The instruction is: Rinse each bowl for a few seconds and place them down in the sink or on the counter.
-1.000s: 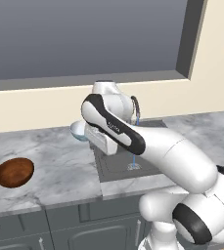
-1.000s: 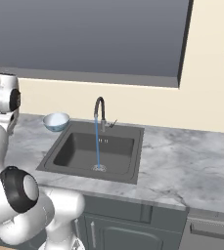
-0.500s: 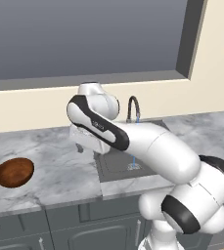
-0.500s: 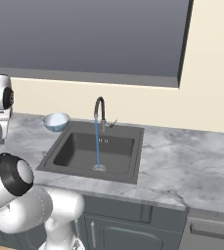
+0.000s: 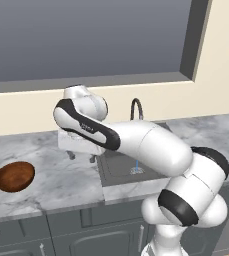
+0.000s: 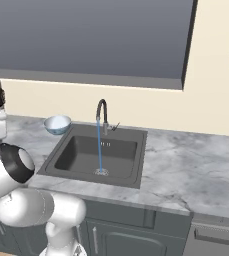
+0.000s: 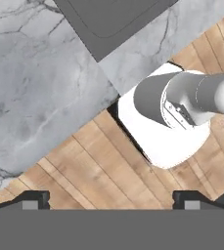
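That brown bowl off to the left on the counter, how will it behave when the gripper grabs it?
The brown bowl looks rigid and wood-like, so it probably won't flex or chip easily. Its rounded underside suggests it may rock or slide on the smooth marbled counter if nudged off-centre. It looks small and shallow, so likely light; a rim pinch seems safest.

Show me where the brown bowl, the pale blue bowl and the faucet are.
brown bowl [image 5: 14, 176], left base view, middle of its top.
pale blue bowl [image 6: 57, 124], right base view, its side wall.
faucet [image 6: 101, 108], right base view, its curved neck.
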Controlling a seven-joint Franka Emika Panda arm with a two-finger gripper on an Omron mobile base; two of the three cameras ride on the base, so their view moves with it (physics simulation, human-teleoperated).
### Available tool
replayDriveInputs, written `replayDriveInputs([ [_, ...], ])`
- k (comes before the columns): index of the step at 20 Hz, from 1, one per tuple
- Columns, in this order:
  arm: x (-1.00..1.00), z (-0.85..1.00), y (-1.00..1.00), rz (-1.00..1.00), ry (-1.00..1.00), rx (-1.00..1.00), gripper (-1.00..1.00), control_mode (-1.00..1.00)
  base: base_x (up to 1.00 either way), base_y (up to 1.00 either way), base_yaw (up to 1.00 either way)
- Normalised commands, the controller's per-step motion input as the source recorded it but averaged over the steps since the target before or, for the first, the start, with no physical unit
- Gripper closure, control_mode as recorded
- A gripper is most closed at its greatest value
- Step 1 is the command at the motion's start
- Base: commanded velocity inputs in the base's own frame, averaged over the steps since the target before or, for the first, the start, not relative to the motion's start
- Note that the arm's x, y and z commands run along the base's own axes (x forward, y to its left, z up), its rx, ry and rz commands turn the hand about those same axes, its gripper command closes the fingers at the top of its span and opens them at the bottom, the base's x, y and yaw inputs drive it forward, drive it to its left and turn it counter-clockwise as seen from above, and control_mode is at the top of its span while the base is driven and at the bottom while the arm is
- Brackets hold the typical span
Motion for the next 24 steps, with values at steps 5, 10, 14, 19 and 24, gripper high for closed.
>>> replayDriveInputs([
  [5,0.00,-0.21,0.23,0.18,-0.18,0.14,-1.00,-1.00,0.00,0.00,0.00],
  [10,0.00,-0.31,0.24,0.15,-0.24,0.16,-1.00,-1.00,0.00,0.00,0.00],
  [14,0.07,-0.24,0.24,0.14,-0.21,0.18,-1.00,-1.00,0.00,0.00,0.00],
  [19,0.28,-0.22,0.27,0.11,-0.05,0.21,-1.00,-1.00,0.00,0.00,0.00],
  [24,0.29,-0.18,0.30,0.11,-0.02,0.17,-1.00,-1.00,0.00,0.00,0.00],
])
